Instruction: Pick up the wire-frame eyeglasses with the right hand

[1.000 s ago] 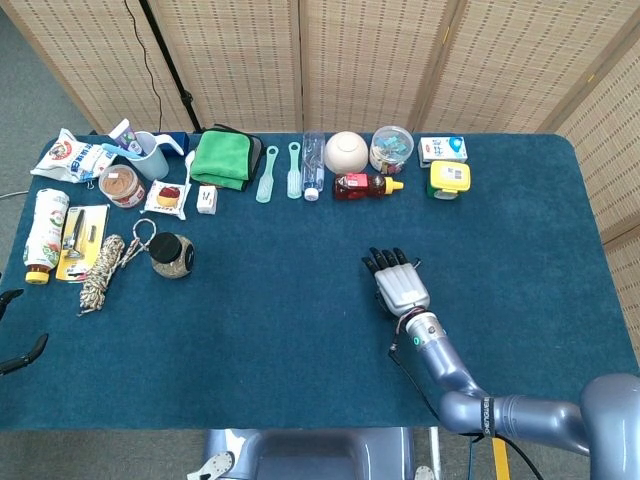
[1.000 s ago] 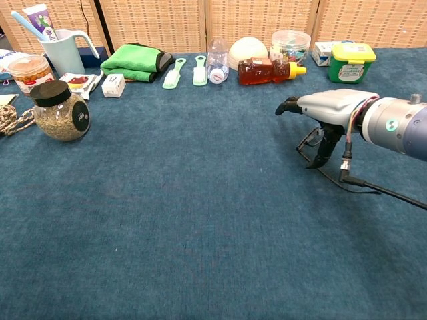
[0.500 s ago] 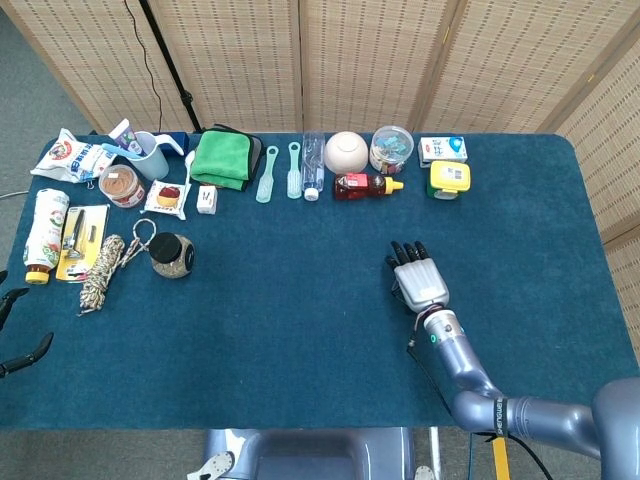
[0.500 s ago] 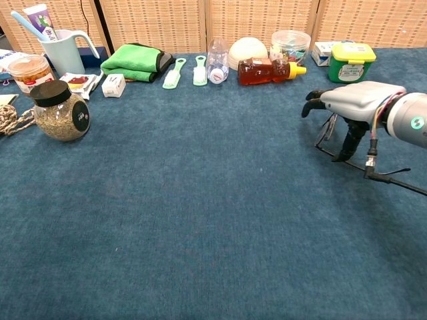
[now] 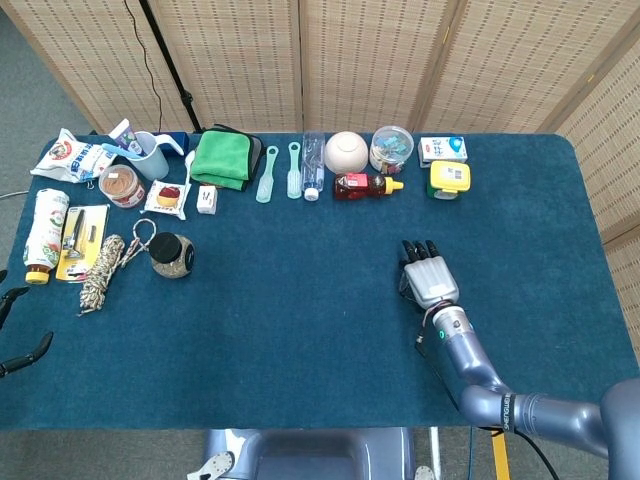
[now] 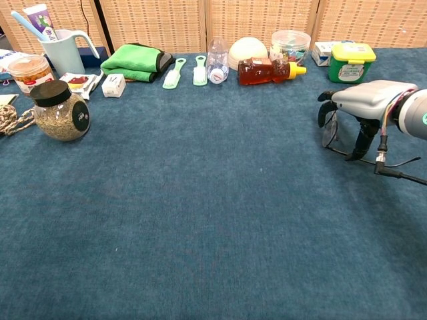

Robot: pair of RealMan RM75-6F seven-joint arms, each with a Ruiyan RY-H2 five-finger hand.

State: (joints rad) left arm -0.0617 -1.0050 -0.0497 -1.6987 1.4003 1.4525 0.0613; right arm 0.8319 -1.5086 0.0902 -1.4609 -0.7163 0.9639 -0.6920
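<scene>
- We see the right hand (image 6: 363, 107), grey-backed with black fingers, palm down over the blue carpeted counter (image 6: 200, 200), well in front of the amber honey bottle with the yellow cap (image 6: 270, 69) and off to that bottle's right.
- In the chest view the thin wire-frame eyeglasses (image 6: 331, 134) hang under this hand, one lens showing below the curled fingers (image 6: 325, 112) and a temple arm trailing toward the wrist (the thumb reaches down just behind the frame).
- We take the right hand to be gripping the eyeglasses; whether they touch the counter we cannot tell.
- From the head view the right hand (image 5: 430, 280) covers the eyeglasses entirely.
- The left hand (image 5: 15, 345) shows only as dark fingertips at the picture's edge, far to the left of the honey bottle (image 5: 365, 185); it is open.
- Just behind the honey bottle sit a white round bowl turned upside down (image 6: 247, 50) and a clear lidded tub of coloured bits (image 6: 291, 44).
</scene>
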